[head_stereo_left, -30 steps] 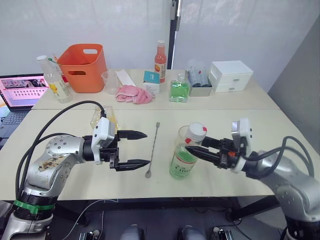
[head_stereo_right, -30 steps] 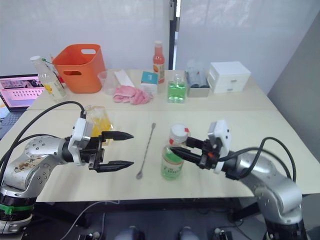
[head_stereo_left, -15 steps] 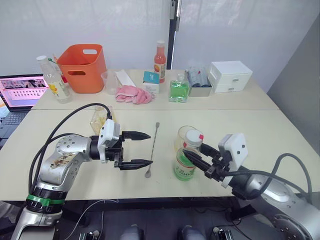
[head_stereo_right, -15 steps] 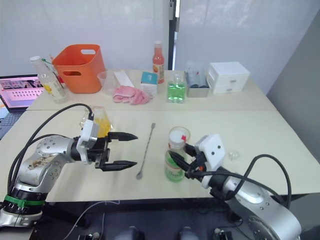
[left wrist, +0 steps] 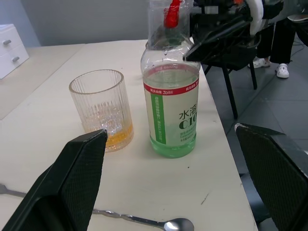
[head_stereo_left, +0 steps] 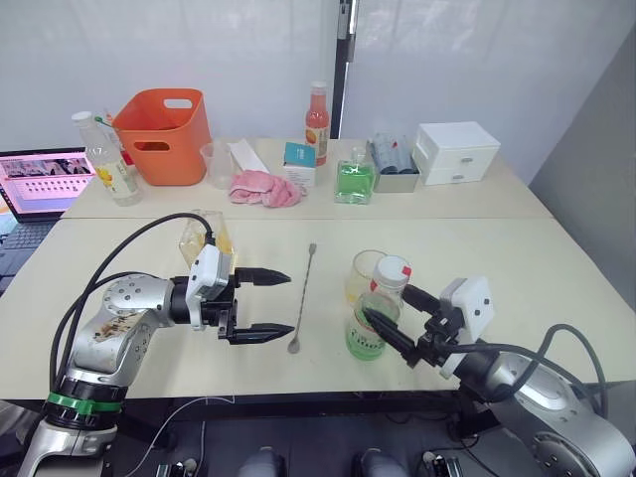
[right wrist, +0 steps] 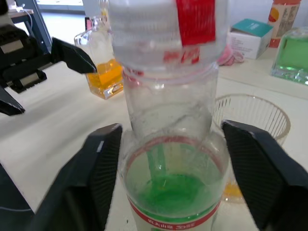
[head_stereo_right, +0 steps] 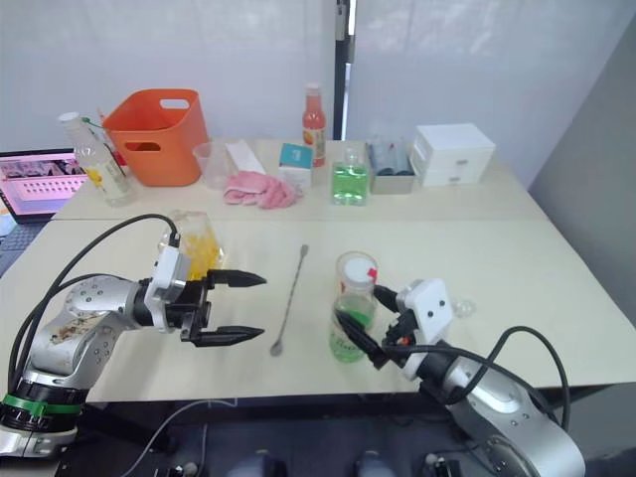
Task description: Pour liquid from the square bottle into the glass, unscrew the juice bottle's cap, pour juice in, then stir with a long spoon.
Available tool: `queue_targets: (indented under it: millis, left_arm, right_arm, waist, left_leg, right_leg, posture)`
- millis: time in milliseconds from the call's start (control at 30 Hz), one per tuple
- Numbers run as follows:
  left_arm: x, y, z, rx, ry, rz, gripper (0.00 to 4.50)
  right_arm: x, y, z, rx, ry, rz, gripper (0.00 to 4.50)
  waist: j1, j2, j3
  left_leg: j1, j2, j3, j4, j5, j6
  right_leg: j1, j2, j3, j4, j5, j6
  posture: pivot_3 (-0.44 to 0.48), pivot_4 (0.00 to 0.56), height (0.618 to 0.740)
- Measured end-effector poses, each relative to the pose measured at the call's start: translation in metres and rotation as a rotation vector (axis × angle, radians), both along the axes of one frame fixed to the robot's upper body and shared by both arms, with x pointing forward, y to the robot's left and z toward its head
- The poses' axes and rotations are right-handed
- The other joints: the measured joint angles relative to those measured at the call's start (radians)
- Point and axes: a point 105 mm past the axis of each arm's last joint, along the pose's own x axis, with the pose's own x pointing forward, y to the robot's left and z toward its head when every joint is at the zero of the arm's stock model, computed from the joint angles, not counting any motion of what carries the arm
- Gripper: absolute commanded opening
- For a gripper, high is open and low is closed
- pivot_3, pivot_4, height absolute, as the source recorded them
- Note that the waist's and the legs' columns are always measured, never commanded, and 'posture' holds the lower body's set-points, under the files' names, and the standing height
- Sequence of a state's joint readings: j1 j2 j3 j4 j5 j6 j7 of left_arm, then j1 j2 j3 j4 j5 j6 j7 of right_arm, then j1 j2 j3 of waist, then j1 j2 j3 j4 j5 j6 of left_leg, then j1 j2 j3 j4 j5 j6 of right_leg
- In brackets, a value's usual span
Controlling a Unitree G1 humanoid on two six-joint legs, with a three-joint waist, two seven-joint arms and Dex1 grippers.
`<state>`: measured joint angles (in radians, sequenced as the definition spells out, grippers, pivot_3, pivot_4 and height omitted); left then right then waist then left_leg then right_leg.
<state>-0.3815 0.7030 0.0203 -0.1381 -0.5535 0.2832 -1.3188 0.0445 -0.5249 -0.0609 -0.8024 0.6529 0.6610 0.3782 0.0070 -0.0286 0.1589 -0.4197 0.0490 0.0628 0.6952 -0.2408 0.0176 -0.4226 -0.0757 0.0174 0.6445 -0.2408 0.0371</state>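
Right gripper [head_stereo_left: 386, 320]: black fingers spread wide, one on each side of the slim clear plastic juice bottle with green-and-white label [head_stereo_left: 369, 325], at shoulder height. Right wrist view shows gaps on both sides, so not gripping. Bottle stands upright near the front edge of the pale table [head_stereo_left: 517, 268], pale green liquid filling the lower part, white screw cap with red ring [head_stereo_left: 392, 270] on the neck.

Clear ribbed tumbler glass [head_stereo_left: 366, 276] stands just behind and beside the juice bottle, towards the robot's left, close but apart in the left wrist view. Thin layer of yellow-orange liquid at its bottom.

Left gripper [head_stereo_left: 272, 303]: fingers wide apart, holding nothing, hovering above the table left of the thin long silver bar spoon [head_stereo_left: 302, 298]. Spoon lies flat between the two grippers, bowl end towards the front edge, untouched.

Small square clear glass bottle with yellow-orange liquid [head_stereo_left: 202, 235] stands upright behind the left gripper.

Back of table: orange plastic bucket [head_stereo_left: 165, 133], pink cloth [head_stereo_left: 264, 187], square bottle of green liquid [head_stereo_left: 355, 178], tall orange-red bottle [head_stereo_left: 318, 110], white drawer box [head_stereo_left: 457, 151]. Open laptop [head_stereo_left: 42, 181] at far left.
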Motion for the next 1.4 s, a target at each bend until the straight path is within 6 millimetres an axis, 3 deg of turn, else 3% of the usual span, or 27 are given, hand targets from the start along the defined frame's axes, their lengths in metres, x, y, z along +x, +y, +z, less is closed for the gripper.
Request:
queue_targets:
  millis: [167,367,633,967,1167,1400]
  left_arm:
    - [-0.001,0.0,0.0,0.001,-0.002,0.0,4.5]
    - [-0.001,-0.002,0.003,0.003,-0.011,0.0,4.5]
    - [-0.001,-0.005,0.005,0.003,-0.009,0.018,4.5]
    - [-0.003,-0.008,0.008,0.004,-0.01,0.028,4.5]
    - [-0.003,-0.008,0.01,-0.002,-0.009,0.029,4.5]
    - [-0.004,-0.009,0.011,-0.003,-0.016,0.027,4.5]
  right_arm:
    - [0.001,-0.012,0.003,-0.057,0.008,0.118,4.36]
    - [0.024,-0.027,0.025,-0.096,-0.029,0.309,4.36]
    - [0.045,-0.024,0.027,-0.093,-0.005,0.504,4.36]
    - [0.042,-0.021,0.029,-0.058,0.0,0.562,1.28]
    - [0.029,-0.011,0.027,-0.027,0.004,0.569,1.2]
    - [0.024,-0.005,0.032,0.005,-0.052,0.419,1.2]
  waist:
    - [0.003,0.0,0.0]
    - [0.001,0.0,0.0]
    - [0.005,0.0,0.0]
    - [0.004,0.0,0.0]
    - [0.004,0.0,0.0]
    - [0.006,0.0,0.0]
  left_leg:
    - [0.0,0.0,0.0,0.0,0.0,0.0]
    - [0.0,0.001,0.0,-0.001,0.0,0.0]
    - [-0.001,0.0,0.0,0.0,0.0,0.0]
    - [-0.001,0.0,0.0,0.0,0.0,0.0]
    - [-0.001,0.0,0.0,0.0,0.0,0.0]
    - [-0.001,0.0,0.0,0.0,0.0,0.0]
  right_leg:
    - [0.0,0.0,0.0,-0.001,0.0,0.0]
    - [0.0,0.001,0.0,-0.001,0.0,0.0]
    - [0.0,0.0,0.0,-0.001,0.0,0.0]
    - [-0.001,0.0,0.0,0.0,0.0,0.0]
    - [-0.001,0.0,0.0,0.0,0.0,0.0]
    - [-0.001,0.0,0.0,0.0,0.0,0.0]
  posture:
    - [0.0,0.15,0.715]
    - [0.0,0.15,0.715]
    - [0.0,0.15,0.715]
    - [0.0,0.15,0.715]
    - [0.0,0.15,0.715]
    - [0.0,0.15,0.715]
